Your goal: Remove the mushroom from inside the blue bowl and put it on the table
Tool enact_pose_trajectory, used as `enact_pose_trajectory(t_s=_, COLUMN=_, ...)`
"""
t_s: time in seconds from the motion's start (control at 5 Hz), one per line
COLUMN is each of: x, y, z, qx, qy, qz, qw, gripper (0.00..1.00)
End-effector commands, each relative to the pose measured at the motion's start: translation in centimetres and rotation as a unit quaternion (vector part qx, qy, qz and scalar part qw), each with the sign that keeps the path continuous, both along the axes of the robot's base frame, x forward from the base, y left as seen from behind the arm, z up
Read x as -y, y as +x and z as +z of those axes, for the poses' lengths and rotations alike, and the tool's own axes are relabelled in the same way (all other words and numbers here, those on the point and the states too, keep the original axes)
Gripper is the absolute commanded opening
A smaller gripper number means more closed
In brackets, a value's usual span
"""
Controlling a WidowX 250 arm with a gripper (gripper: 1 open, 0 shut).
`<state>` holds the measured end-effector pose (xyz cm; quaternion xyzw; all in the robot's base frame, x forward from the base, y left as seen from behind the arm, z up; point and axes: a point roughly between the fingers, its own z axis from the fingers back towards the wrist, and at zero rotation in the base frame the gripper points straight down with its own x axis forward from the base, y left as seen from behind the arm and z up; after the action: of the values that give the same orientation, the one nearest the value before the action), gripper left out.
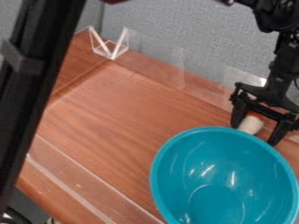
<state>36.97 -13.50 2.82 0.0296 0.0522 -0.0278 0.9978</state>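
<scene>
The large, glossy teal-blue plastic bowl [225, 178] fills the lower right of the reddish-brown wood-grain table [117, 105], and its smooth inside looks bare. The small cream-white toy mushroom [251, 125] is not in it. It sits on the wood just beyond the bowl's far rim, close to the rim but outside it.

The black gripper [263, 121] hangs right over that spot, pointing down, its fingers [237, 115] spread wide. One stands on each side of the mushroom with clear gaps between, so nothing is held. The mushroom lies directly below and between the fingertips rather than off to either side. I cannot make out whether it stands on its stem or lies on its side, so its long axis stays unclear.

A thick dark bar [41, 79], blurred and near the lens, slants across the left of the view, well away from the bowl.

Judging by this, the mushroom already rests on the table, and what remains is for the arm to lift straight up without nudging it.
</scene>
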Motion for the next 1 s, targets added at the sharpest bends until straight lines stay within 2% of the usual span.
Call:
enact_pose_trajectory(t_s=0.0, x=0.9, y=2.0, z=0.5, qx=0.029, qy=-0.004, qz=-0.001, qw=0.9996, gripper=1.0)
enact_pose_trajectory(t_s=0.2, x=1.2, y=2.5, z=0.1, qx=0.021, qy=0.002, qz=0.002, qw=0.9998, gripper=1.0)
enact_pose_trajectory(t_s=0.4, x=1.4, y=2.9, z=-0.2, qx=0.014, qy=0.004, qz=0.006, qw=0.9999, gripper=1.0)
enact_pose_trajectory(t_s=0.8, x=1.7, y=3.1, z=-0.4, qx=0.005, qy=0.0, qz=0.02, qw=0.9998, gripper=1.0)
